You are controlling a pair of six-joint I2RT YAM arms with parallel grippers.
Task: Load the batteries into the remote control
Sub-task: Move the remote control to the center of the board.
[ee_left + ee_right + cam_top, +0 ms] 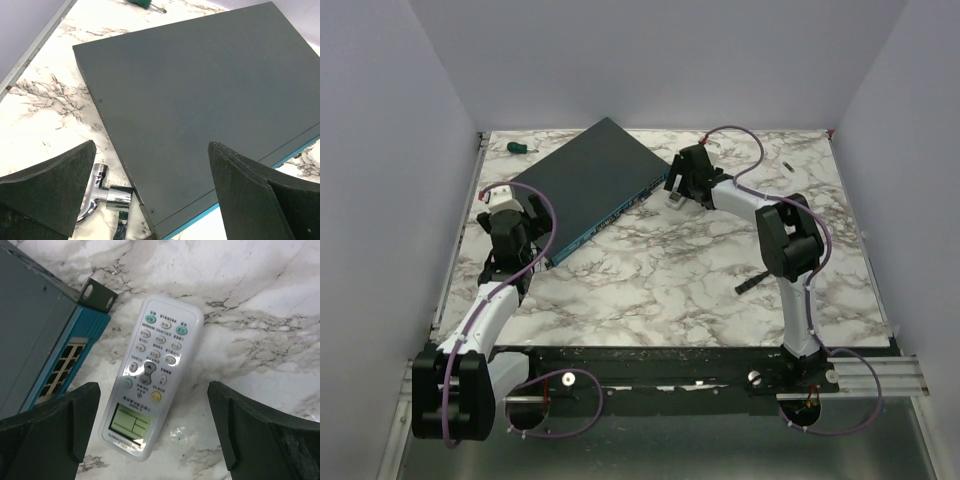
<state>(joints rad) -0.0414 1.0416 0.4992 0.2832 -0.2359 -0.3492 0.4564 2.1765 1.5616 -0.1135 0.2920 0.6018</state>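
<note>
The remote control [152, 375], slim and white, lies face up on the marble, its small screen end nearest my right wrist camera and its buttons pointing away. My right gripper [152, 432] hovers over that screen end, open, with the handset nearer the left finger [55, 430] and touching neither. From above, only a white sliver of the remote control [676, 198] shows under the right gripper [680, 185]. My left gripper [152, 192] is open above the near corner of the dark box [200, 100], holding nothing. The batteries are out of view.
The big dark flat box [590, 185] with a blue edge [75, 347] lies just left of the remote. A chrome fitting [105, 192] sits by the box's corner. A green screwdriver [520, 147] lies far left, a black T-shaped tool [752, 283] beside the right arm.
</note>
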